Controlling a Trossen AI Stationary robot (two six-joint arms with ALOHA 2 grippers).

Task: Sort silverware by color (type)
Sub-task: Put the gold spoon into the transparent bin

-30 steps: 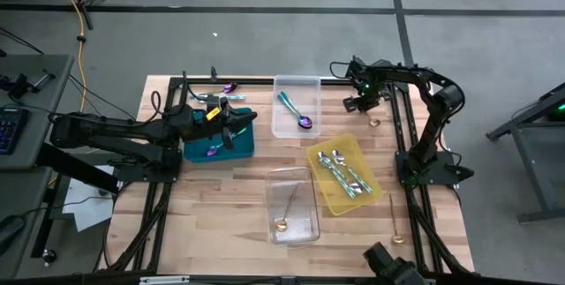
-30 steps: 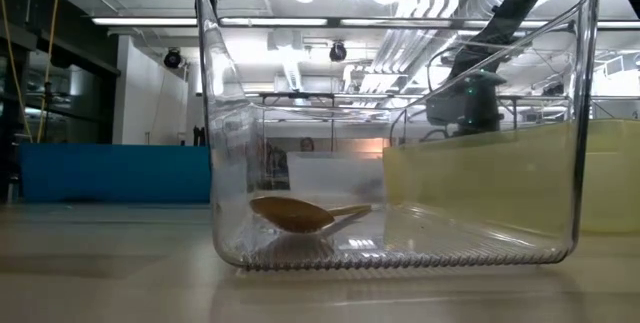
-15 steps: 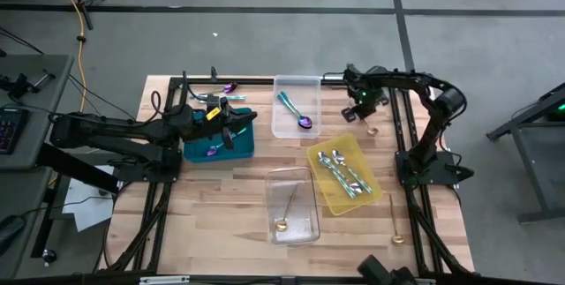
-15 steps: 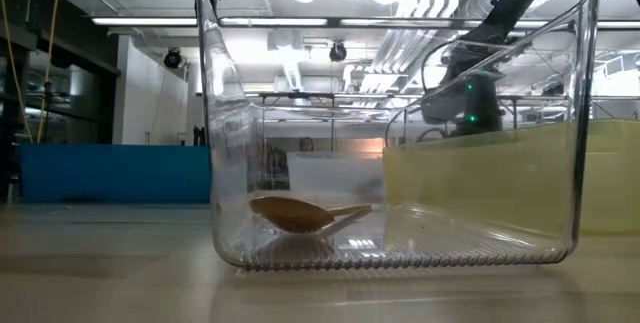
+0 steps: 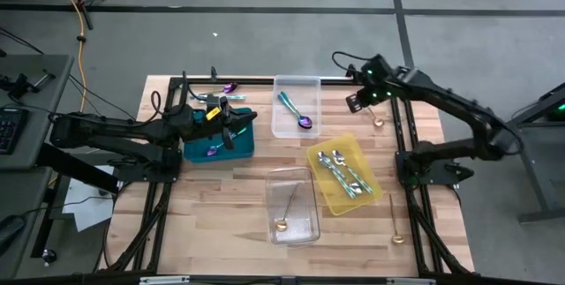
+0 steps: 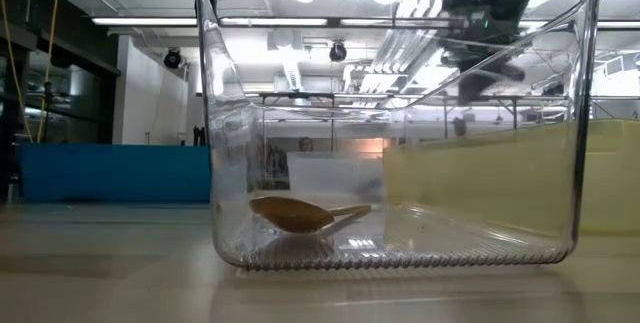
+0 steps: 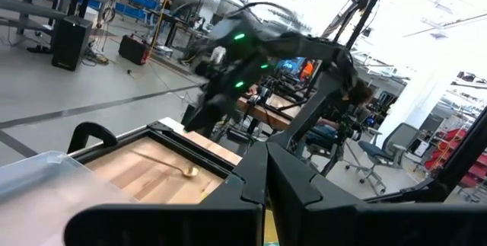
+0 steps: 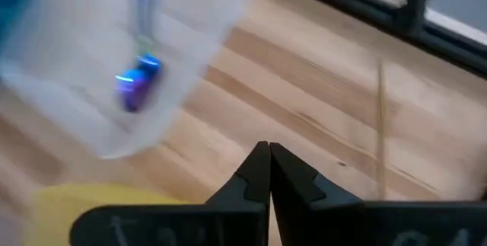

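Observation:
My right gripper [image 5: 354, 102] hangs shut above the table's far right part, between the far clear tray [image 5: 296, 85] and a gold spoon [image 5: 378, 119] lying flat on the wood. Its wrist view shows the shut fingertips [image 8: 268, 153], that spoon's thin handle [image 8: 380, 116] and a purple-bowled, teal-handled spoon [image 8: 137, 86] in the clear tray. My left gripper [image 5: 228, 131] waits shut over the teal tray [image 5: 240, 144], which holds a purple piece [image 5: 214, 151]. The left wrist view also sees the gold spoon [image 7: 173, 167].
A yellow tray [image 5: 328, 197] holds silver pieces. The near clear tray [image 5: 309, 223] holds one gold spoon [image 6: 295, 213]. Another gold spoon [image 5: 395, 223] lies near the table's right near corner. Loose pieces [image 5: 228, 88] lie at the far edge behind the teal tray.
My right gripper has risen well above the table while staying over the same far right spot, and its arm has stretched out toward the right. It has shut. The gold spoon beneath it has shifted slightly.

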